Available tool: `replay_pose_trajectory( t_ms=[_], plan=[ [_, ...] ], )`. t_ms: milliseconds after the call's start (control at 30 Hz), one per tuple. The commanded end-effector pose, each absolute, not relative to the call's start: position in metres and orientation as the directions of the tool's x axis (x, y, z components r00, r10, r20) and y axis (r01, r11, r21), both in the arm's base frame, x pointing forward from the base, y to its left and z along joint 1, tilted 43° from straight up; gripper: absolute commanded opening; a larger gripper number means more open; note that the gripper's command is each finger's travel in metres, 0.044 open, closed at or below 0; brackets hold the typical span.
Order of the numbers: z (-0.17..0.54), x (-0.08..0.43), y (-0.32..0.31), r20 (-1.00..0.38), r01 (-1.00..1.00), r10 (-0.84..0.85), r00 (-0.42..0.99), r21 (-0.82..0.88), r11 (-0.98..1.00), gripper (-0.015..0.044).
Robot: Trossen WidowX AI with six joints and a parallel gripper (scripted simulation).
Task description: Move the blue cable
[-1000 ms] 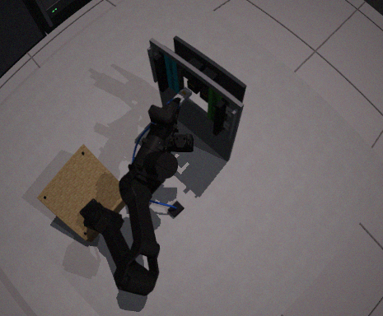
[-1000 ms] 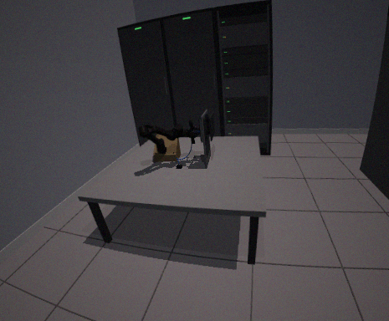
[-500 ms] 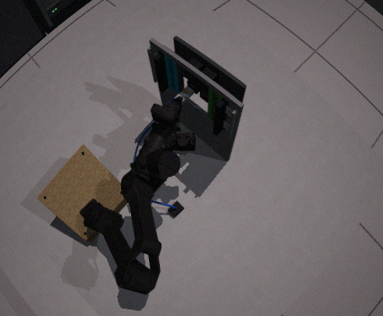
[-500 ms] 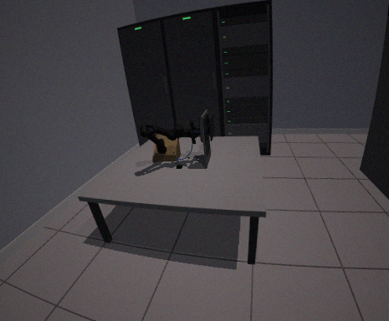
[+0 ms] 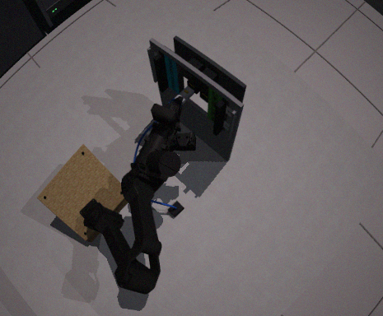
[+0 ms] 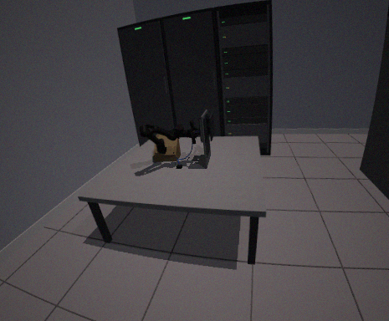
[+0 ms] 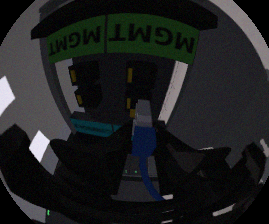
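Blue-booted plug [image 5: 186, 96] [image 7: 144, 141], one, clear head toward twelve o'clock in the wrist view, overlapping the lower-right port [image 7: 139, 93]; seating cannot be told. Claw [image 5: 179, 99] [image 6: 193, 133] [image 7: 141, 124]: clamped on plug. Risks: slight sideways misalignment, catching the port rim; cable [image 5: 137, 144] [image 6: 191, 149] [image 7: 147, 182] drag, tilting the head; early release, leaving it unlatched.

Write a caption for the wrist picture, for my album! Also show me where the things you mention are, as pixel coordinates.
Gripper [image 7: 141, 124] pinching a blue plug [image 7: 144, 141] before sockets, below green MGMT labels [image 7: 152, 36].
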State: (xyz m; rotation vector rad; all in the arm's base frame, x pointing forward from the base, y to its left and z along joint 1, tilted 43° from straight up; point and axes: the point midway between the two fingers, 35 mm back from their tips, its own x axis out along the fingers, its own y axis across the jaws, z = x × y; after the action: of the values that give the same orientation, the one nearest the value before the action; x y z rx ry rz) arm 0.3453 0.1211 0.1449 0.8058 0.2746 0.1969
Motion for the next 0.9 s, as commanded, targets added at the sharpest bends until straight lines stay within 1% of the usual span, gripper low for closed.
replay_pose_trajectory(
  t_ms=[0,867],
  plan=[
    [0.1462,0.3451,0.122,-0.164,-0.078,0.284,0.945,0.73,0.679,0.0],
    [0.1474,0.348,0.122,-0.163,-0.079,0.285,0.945,0.73,0.679,0.0]
  ],
)
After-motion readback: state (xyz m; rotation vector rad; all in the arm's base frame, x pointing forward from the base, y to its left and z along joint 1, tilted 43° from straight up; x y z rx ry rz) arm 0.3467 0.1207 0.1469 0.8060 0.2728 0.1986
